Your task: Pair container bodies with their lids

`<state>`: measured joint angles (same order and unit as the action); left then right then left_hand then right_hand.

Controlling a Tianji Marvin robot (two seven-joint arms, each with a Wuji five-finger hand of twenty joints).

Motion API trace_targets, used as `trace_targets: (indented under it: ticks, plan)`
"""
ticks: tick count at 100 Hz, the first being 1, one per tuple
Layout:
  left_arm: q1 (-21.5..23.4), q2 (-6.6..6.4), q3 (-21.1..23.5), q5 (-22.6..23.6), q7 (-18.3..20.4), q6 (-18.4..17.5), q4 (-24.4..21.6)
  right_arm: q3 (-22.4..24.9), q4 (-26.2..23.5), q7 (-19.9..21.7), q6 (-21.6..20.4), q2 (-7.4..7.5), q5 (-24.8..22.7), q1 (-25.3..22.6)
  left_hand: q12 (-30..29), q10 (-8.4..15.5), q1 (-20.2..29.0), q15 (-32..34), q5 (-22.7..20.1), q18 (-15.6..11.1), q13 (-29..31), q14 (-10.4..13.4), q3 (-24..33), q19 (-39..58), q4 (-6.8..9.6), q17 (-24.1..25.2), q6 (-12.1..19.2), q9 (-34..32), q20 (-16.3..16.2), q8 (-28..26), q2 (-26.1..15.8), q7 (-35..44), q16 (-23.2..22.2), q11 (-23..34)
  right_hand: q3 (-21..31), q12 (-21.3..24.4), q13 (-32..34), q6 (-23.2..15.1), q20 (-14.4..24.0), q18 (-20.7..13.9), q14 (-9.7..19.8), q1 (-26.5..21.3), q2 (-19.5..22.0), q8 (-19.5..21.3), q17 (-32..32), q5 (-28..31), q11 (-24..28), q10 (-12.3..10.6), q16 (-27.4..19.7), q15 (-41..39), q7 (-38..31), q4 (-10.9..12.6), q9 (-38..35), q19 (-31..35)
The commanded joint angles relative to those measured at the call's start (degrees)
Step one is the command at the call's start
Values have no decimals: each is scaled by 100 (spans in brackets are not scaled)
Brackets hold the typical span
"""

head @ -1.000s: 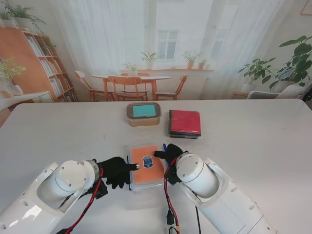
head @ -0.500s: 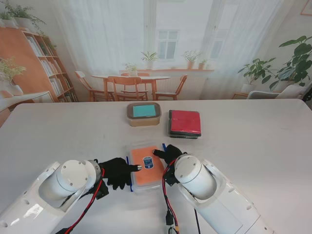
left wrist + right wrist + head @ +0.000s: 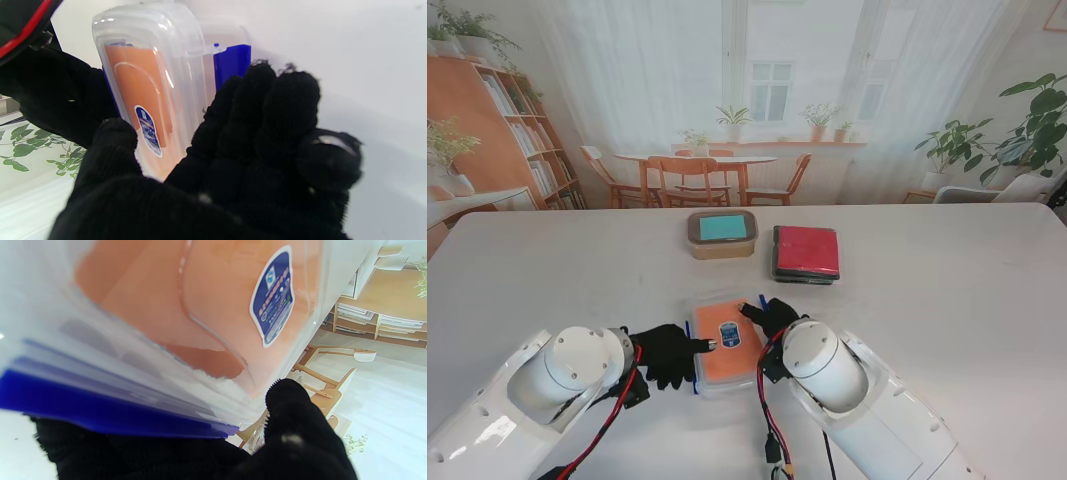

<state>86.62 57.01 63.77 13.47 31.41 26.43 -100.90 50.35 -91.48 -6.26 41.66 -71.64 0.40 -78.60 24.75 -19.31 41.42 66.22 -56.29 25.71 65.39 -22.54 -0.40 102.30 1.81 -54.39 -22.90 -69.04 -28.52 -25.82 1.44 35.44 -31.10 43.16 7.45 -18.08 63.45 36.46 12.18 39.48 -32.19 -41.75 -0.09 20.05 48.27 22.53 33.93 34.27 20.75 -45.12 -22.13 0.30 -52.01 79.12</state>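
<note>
Now both robot hands, left [image 3: 670, 352] & right [image 3: 772, 316], clasp orange-lidded container [image 3: 726, 338] on table [image 3: 947, 300].

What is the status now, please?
Both hands, left and right, fingers pressing the clear plastic orange-lidded container. Lid seated. Nothing blocking.
</note>
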Motion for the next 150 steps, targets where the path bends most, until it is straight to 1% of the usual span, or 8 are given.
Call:
trace_targets:
  ticks: [1, 22, 54, 99, 150]
  plan:
    - [-17, 110, -111, -77, 55, -37, -54, -117, -109, 163, -96, -190, 163, -57, 47, 216, 118, 314, 61, -897, 95, -573, -77, 749, -20, -234, 385, -49, -10, -4, 20, -64, -20, 159, -141, 81, -9, -329, 164, -238, 260, -104, 231, -70, 48, 8, -32, -43, -37, -35, -78, -137, -86, 140]
    - [-66, 109, -171, -100, 67, -33, -20, -171, -85, 180, -136, -195, 194, -25, 47, 219, 136, 314, 59, -894, 95, -573, -77, 747, -20, -231, 395, -46, -18, -3, 15, -58, -20, 159, -228, 110, -17, -346, 188, -203, 236, -107, 333, -73, 11, 6, -91, -73, -39, -30, -93, -150, -143, 148]
    - [-94, 99, -213, -103, 109, -63, 11, -260, -30, 198, -186, -207, 192, 45, 50, 224, 140, 319, 70, -901, 93, -565, -79, 753, -20, -220, 381, -48, -34, -2, 14, -44, -26, 166, -318, 142, -40, -393, 233, -159, 214, -160, 358, -85, -32, -40, -162, -154, -40, -23, -110, -149, -204, 168]
    - [-135, 99, -256, -139, 128, -99, 48, -401, 9, 242, -219, -217, 149, 153, 51, 221, 139, 317, 67, -902, 89, -573, -79, 749, -18, -220, 385, -51, -44, 1, 17, -30, -31, 168, -409, 175, -100, -378, 277, -126, 163, -201, 397, -110, -58, -92, -254, -146, -37, -17, -146, -150, -200, 156]
    - [-201, 99, -295, -193, 166, -174, 115, -418, 3, 77, -173, -317, 304, 132, 52, 226, 138, 315, 68, -902, 97, -568, -81, 747, -19, -220, 398, -50, -49, 3, 9, -20, -31, 168, -479, 182, -133, -367, 312, -106, 154, -264, 432, -141, -79, -151, -296, -139, -37, -11, -173, -143, -168, 130]
